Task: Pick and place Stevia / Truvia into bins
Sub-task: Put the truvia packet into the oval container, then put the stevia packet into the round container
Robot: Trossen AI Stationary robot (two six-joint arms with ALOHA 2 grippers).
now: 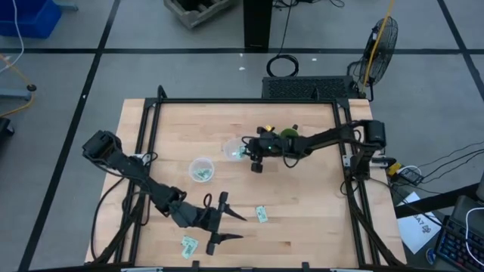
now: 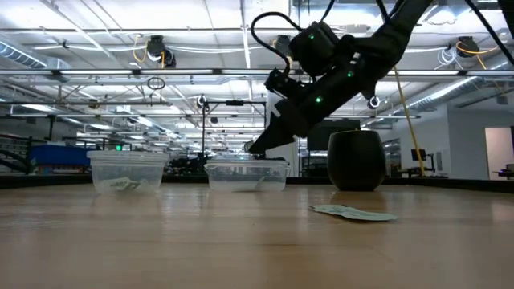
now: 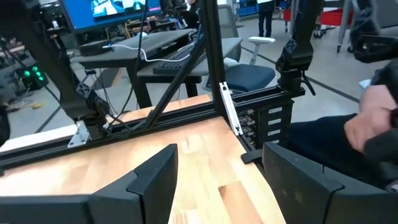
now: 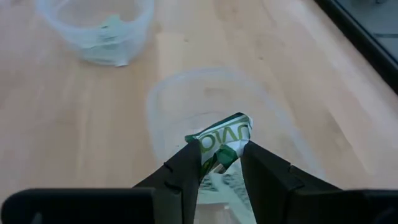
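Now the right gripper [image 4: 219, 163] pinches a crumpled green-and-white sachet [image 4: 222, 142] between its fingertips, hanging just above the larger clear bin, beside the dark mug [image 2: 356, 160]. Another bin [image 1: 201, 169] with sachets inside sits nearby. Near the table's front edge the left gripper [image 1: 227, 224] waits, fingers spread, between two loose sachets [image 1: 262, 214] [image 1: 188, 245].

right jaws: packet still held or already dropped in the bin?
Still held. The right gripper is shut on a crumpled green-and-white sachet, pinched between both jaws directly above the clear bin, not released.
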